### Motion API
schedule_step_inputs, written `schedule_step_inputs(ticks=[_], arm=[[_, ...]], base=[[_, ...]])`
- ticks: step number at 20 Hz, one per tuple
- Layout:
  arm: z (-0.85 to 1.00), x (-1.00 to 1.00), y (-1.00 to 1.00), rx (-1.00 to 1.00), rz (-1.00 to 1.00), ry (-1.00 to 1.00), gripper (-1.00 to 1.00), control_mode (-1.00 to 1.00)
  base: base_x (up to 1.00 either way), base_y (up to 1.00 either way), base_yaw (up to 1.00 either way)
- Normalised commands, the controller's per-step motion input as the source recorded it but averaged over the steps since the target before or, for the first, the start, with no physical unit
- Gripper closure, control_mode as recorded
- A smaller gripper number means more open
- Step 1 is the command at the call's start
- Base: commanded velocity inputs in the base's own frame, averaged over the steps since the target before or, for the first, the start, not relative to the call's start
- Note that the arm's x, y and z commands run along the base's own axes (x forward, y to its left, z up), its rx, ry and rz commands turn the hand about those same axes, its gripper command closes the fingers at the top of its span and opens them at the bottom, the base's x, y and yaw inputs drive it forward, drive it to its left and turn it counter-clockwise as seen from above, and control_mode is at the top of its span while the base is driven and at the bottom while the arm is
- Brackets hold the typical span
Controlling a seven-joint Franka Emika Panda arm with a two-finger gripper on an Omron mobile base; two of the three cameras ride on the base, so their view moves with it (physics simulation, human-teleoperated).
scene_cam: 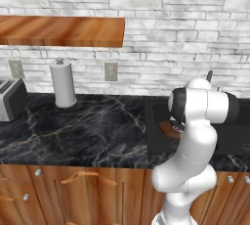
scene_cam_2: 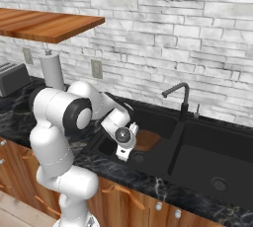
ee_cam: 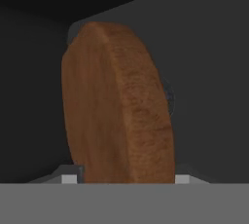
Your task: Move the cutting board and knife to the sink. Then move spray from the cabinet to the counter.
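Cutting board [ee_cam: 116, 106] stands on edge in the sink [scene_cam_2: 197, 147], lengthwise between the gripper [ee_cam: 126, 179], grip unclear.

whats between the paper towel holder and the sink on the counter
Nothing: in the left base view the black counter runs bare from the paper towel holder to the sink.

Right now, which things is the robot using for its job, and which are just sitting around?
For the job:
cutting board, down in the sink
claw
counter
cabinet

Just sitting around:
paper towel roll
toaster
faucet
wall outlets
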Motion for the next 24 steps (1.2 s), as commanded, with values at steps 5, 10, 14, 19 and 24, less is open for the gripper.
schedule_step_inputs(ticks=[5,10,14,19,24], arm=[[0.0,-0.03,0.09,0.0,0.0,0.0,-1.0,-1.0],[0.03,-0.01,0.04,0.0,0.0,0.0,-1.0,-1.0],[0.11,-0.1,0.0,0.0,0.0,0.01,-1.0,-1.0],[0.09,-0.12,0.0,0.0,0.0,0.01,-1.0,-1.0],[0.07,-0.26,0.0,0.0,0.0,0.03,-1.0,-1.0]], base=[[0.0,0.0,0.0],[0.0,0.0,0.0],[0.0,0.0,0.0],[0.0,0.0,0.0],[0.0,0.0,0.0]])
